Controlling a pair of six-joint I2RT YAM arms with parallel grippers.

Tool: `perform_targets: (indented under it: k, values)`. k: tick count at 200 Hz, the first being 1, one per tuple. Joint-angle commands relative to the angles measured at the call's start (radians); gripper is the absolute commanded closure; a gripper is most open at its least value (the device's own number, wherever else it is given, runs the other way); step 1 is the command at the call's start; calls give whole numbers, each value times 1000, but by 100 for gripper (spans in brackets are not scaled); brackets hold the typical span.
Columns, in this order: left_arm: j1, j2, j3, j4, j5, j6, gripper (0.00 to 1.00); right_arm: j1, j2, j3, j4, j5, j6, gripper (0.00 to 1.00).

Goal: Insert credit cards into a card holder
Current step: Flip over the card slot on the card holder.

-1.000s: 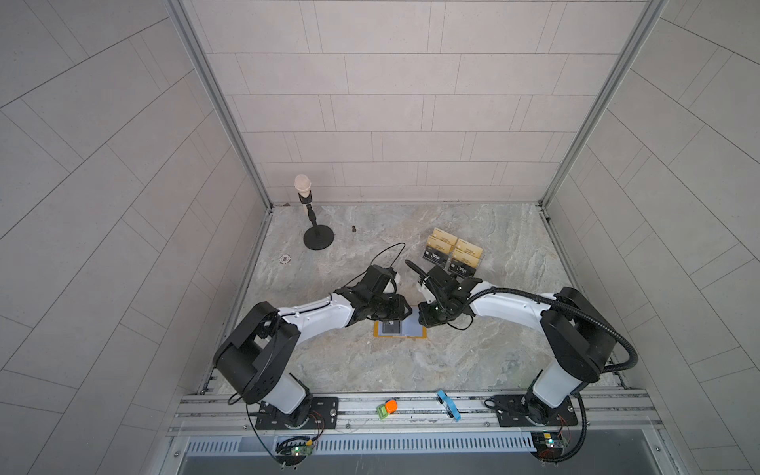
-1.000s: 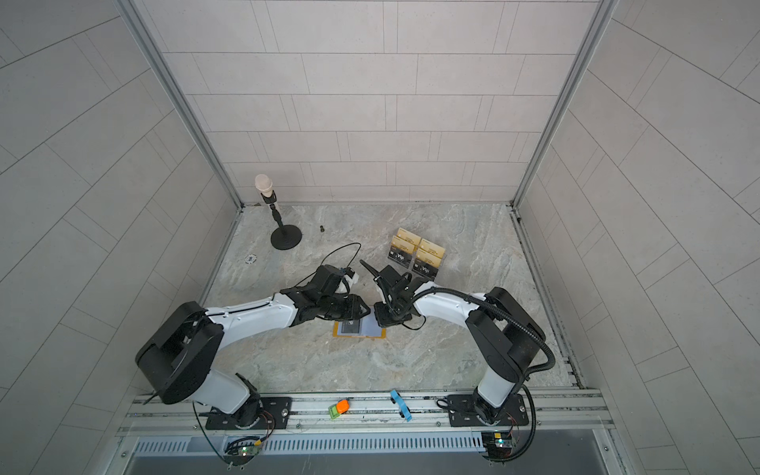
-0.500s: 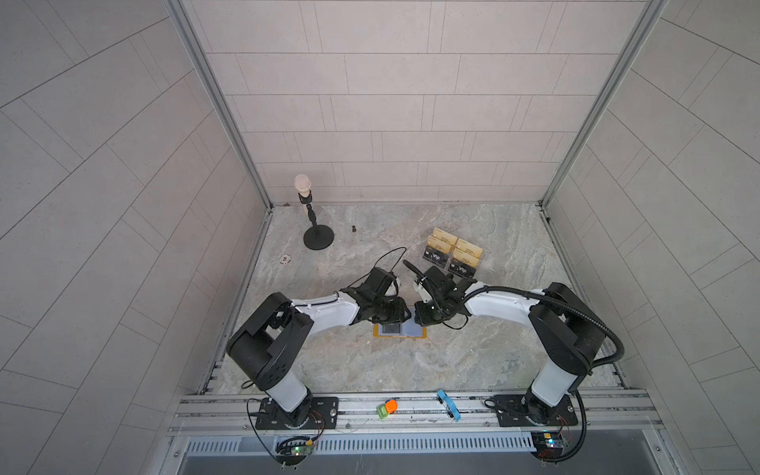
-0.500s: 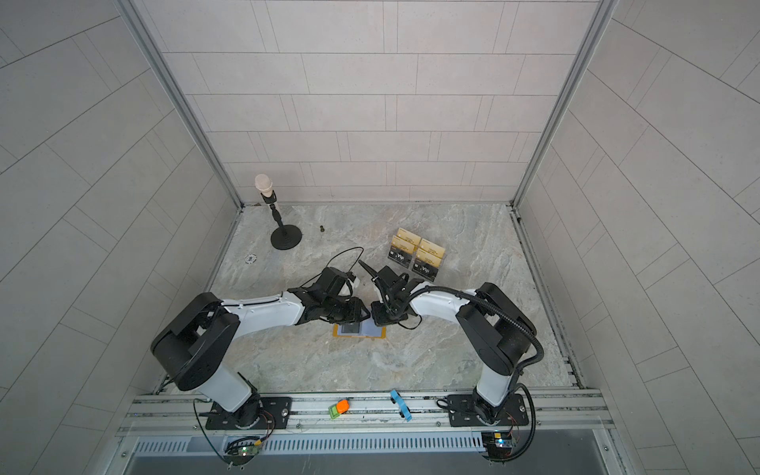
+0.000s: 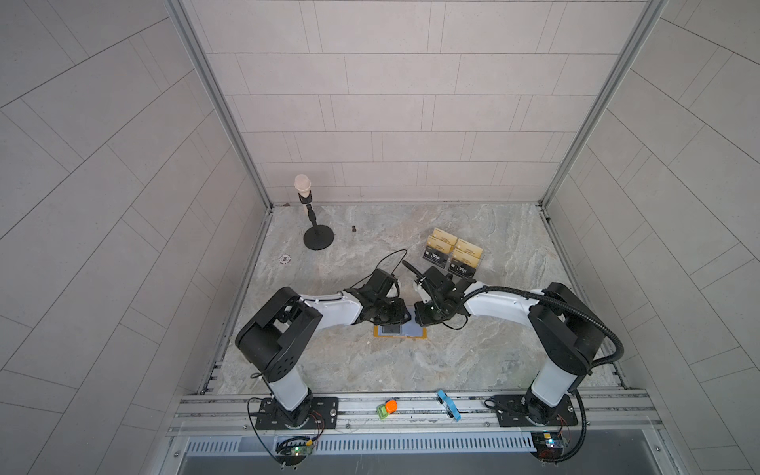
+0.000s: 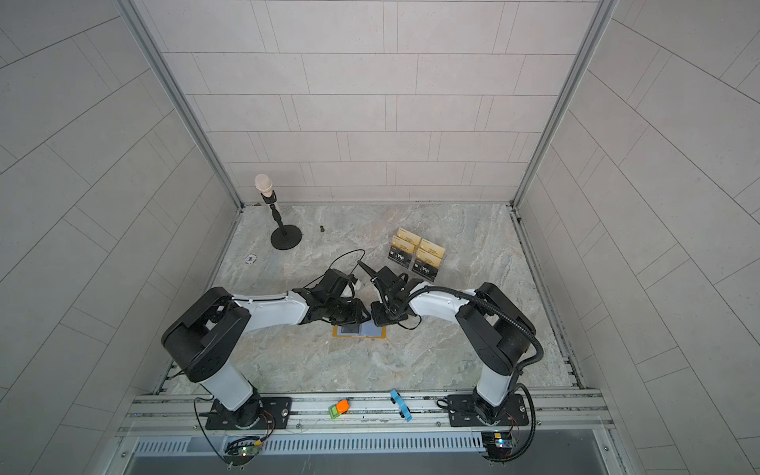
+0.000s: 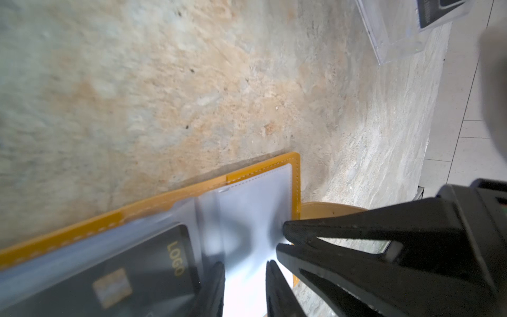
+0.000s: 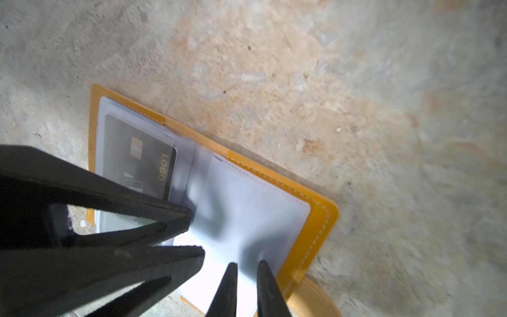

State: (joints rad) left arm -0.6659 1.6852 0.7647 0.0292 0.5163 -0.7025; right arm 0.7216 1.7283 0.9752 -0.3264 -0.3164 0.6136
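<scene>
Card holder (image 8: 321,227): open flat on counter (image 8: 356,82), mid-front, between both arms. One black card (image 8: 140,159) already sits in a page. The facing sleeve (image 8: 247,208) is empty and lifted, likely to open its mouth for the next card. Right end effector (image 8: 247,264): nearly closed, seemingly pinching that sleeve. Left end effector (image 7: 245,266): narrow gap, tips at the sleeve, nothing held. Vip cards (image 5: 436,257) wait in stand (image 7: 389,41) behind.

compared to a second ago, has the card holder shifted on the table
No. In a top view the card holder keeps its spot, no nearer the card stand.
</scene>
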Motion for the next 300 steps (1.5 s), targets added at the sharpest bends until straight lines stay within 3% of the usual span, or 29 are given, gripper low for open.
perform_targets:
  k: [1,107,251,300]
  values:
    - [0,16,-2,8,2,1,71,-2,27,-23,-55,45,17,82]
    - [5,52,-41,111,70,-42,71,-4,33,-31,-20,17,35,83]
    - [6,36,-21,35,17,-6,96,-6,-49,12,-48,0,34,83]
    - [21,-39,-24,25,17,-1,100,-11,-100,34,-69,23,25,83]
